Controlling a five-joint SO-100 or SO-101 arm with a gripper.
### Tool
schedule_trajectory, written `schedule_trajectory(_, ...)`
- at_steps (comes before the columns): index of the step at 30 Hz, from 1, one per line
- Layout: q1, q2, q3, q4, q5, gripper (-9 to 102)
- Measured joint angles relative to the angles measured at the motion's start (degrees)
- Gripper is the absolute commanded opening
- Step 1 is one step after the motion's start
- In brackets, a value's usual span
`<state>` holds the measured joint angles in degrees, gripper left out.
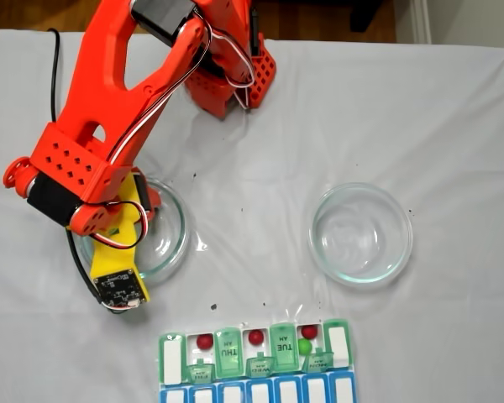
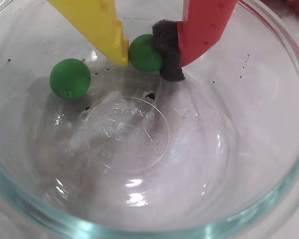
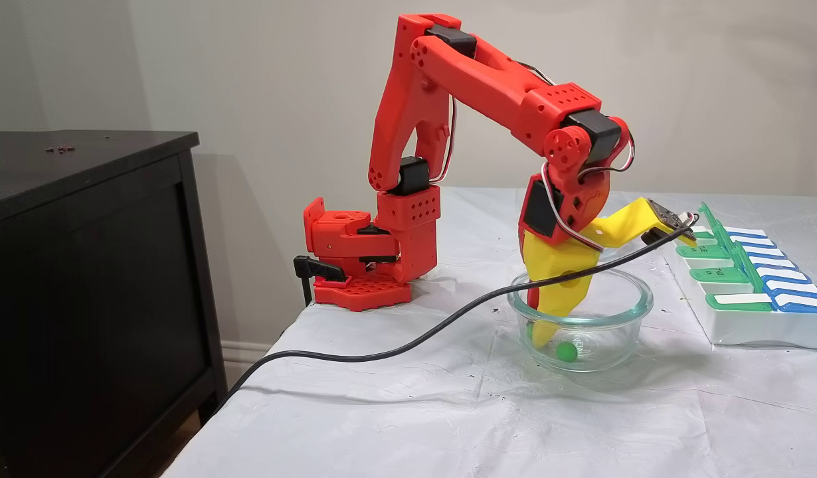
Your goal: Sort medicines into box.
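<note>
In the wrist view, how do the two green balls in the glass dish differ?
The gripped green ball sits pinched between the tool's yellow finger and red padded finger; the loose green ball lies free on the dish floor, left of it, touching neither finger. Both are round, bright green and similar in size.

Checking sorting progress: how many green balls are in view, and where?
3. One is pinched in the gripper inside the glass dish, a second green ball lies loose beside it, and a third sits in the pill organizer. Others may be hidden.
</note>
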<state>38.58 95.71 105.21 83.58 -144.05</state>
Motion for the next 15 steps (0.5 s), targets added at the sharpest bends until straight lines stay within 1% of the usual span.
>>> schedule_trajectory(6, 0.0, 0.2, 0.5, -0.4, 2.5, 0)
schedule_trajectory(15, -0.4, 10.4, 6.3, -5.4, 18.2, 0)
